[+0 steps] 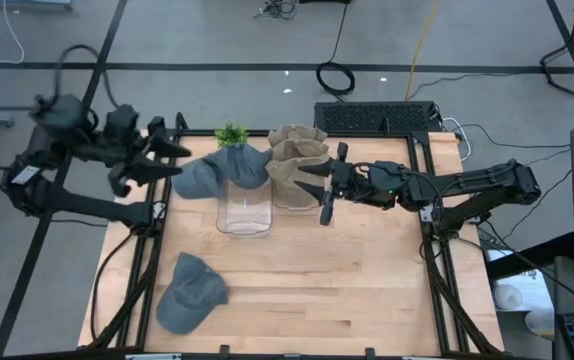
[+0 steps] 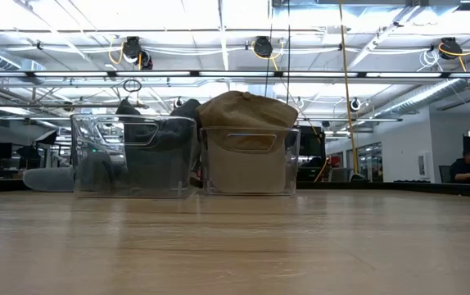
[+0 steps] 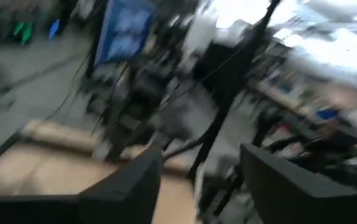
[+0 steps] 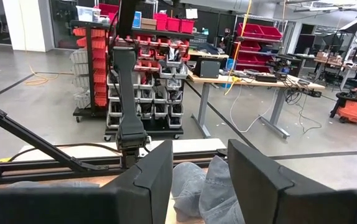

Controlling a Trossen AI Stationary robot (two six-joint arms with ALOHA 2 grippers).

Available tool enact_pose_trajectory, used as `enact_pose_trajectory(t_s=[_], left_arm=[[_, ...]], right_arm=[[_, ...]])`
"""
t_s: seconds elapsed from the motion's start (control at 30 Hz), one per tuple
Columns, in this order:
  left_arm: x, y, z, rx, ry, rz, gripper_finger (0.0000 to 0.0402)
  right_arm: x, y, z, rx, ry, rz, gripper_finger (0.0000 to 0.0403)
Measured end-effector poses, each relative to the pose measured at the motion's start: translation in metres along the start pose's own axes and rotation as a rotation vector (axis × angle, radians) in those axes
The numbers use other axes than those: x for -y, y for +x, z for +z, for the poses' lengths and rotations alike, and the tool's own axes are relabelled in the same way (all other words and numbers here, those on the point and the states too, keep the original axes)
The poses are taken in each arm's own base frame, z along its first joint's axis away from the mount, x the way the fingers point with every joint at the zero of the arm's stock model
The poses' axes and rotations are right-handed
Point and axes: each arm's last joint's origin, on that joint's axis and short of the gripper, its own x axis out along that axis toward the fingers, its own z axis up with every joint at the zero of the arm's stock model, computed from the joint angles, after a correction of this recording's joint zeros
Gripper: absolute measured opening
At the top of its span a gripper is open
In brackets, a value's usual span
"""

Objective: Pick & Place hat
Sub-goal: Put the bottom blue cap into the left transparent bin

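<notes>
A grey cap [image 1: 189,292] lies flat on the table's near left part. More grey caps [image 1: 225,170] are heaped on the far end of a clear bin [image 1: 244,218]. Tan caps [image 1: 295,160] fill the clear bin beside it [image 2: 248,164]. My left gripper [image 1: 167,160] is open at the table's far left edge, just left of the grey heap, holding nothing; its wrist view [image 3: 200,180] is blurred. My right gripper [image 1: 319,190] is open above the right side of the tan caps, pointing left. Grey caps [image 4: 206,183] show between its fingers, farther off.
A small green plant [image 1: 231,133] stands behind the grey heap. A keyboard [image 1: 377,117] lies past the near right corner. Bare wood [image 1: 367,270] covers the near and right parts of the table. In the low view both bins [image 2: 133,160] stand side by side.
</notes>
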Motion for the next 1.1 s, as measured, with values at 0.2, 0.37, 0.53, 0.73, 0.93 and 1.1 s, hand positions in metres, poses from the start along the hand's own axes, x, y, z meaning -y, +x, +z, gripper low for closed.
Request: enact_pose_trajectory(t_s=[0.2,0.37,0.53,0.73,0.93,1.1], left_arm=[[0.005,0.007,0.012,-0.24,-0.181,0.146,0.0269],[0.007,0.012,0.011,-0.435,-0.386,0.241,0.0253],[0.01,0.024,0.002,-0.557,-0.529,0.286,0.0225],[0.019,0.048,-0.018,-0.74,-0.633,0.335,0.0208],[0.029,0.074,-0.042,-0.906,-0.639,0.403,0.0208],[0.038,0.095,-0.062,-1.02,-0.602,0.402,0.0203]], right_arm=[[-0.004,-0.001,-0.001,-0.015,-0.007,0.017,0.0141],[-0.007,-0.003,-0.007,-0.068,-0.028,0.033,0.0141],[-0.013,-0.005,-0.011,-0.11,-0.046,0.053,0.0141],[-0.016,-0.006,-0.011,-0.118,-0.091,0.07,0.0141],[-0.018,-0.01,-0.008,-0.106,-0.097,0.08,0.0141],[-0.015,-0.014,-0.005,-0.101,-0.097,0.077,0.0141]])
